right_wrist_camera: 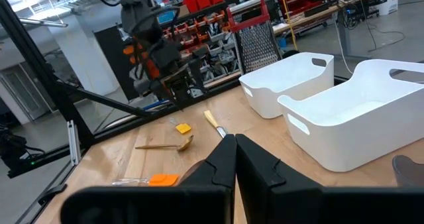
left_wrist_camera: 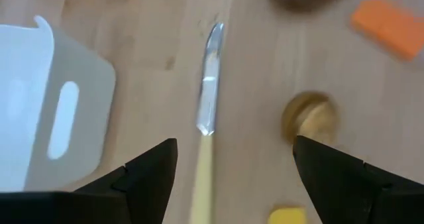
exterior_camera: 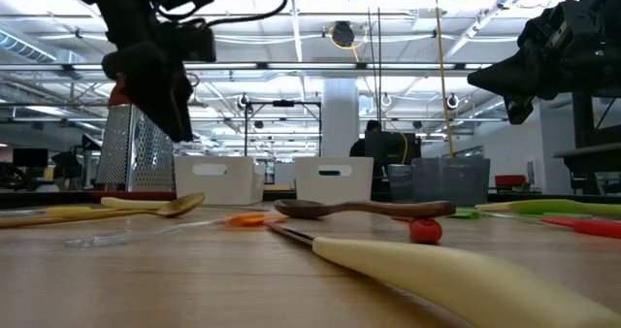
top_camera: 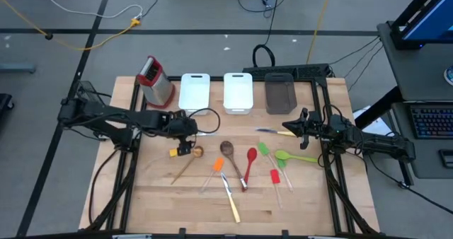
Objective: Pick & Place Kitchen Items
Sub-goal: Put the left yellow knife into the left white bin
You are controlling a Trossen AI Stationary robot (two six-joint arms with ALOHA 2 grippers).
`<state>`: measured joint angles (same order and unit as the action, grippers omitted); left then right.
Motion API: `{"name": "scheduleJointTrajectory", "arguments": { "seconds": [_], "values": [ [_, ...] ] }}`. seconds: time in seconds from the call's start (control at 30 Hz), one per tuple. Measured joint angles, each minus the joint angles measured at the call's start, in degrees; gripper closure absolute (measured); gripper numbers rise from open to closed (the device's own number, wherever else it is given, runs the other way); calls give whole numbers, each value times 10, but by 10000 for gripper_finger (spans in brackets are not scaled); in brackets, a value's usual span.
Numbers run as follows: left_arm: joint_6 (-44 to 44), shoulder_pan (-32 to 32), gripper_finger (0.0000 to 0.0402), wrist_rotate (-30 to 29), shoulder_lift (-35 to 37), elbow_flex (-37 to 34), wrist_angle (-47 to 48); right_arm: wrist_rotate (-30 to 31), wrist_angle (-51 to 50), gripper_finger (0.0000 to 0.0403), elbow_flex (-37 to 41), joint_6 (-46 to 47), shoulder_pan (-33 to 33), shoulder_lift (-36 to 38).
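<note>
**Left gripper hangs over a knife by the white bin**

The left gripper [top_camera: 185, 126] hangs well above the table, right beside the near edge of the left white bin [top_camera: 194, 90]. Its two fingers are spread wide apart and hold nothing. In the left wrist view, a knife [left_wrist_camera: 209, 98] lies flat on the wood straight below, in the gap between the fingers. Its metal blade points away from the gripper. Its pale handle runs back under the gripper. So the knife's long line runs between the two fingers, not across them. The bin [left_wrist_camera: 46, 111] sits just beside the knife. A wooden spoon [left_wrist_camera: 309, 115] bowl lies near on the knife's other side.

I think the knife is the next thing to grab. The left arm is much nearer to it than the right one. The gripper likely only has to go down and squeeze across the thin handle.

The right gripper [top_camera: 301, 124] waits well away from that bin, near the grey bin [top_camera: 280, 92]. Its fingers are pressed together and it holds nothing.
</note>
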<state>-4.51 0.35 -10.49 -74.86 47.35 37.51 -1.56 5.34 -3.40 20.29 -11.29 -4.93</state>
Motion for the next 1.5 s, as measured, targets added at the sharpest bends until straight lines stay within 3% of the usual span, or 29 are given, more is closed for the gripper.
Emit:
{"name": "scheduleJointTrajectory", "arguments": {
  "seconds": [0.47, 0.8, 1.23, 1.5],
  "values": [
    [43, 34, 101, 36, -77, 0, 23, 0, 0, 399, 0, 0, 0, 0],
    [55, 47, 106, 29, -139, -3, 29, 0, 0, 399, 0, 15, 0, 0],
    [86, 74, 172, 65, -161, -44, -23, 0, 0, 399, 0, 15, 0, 0],
    [103, 74, 240, 79, -162, -45, -31, 0, 0, 399, 0, 15, 0, 0]
  ]
}}
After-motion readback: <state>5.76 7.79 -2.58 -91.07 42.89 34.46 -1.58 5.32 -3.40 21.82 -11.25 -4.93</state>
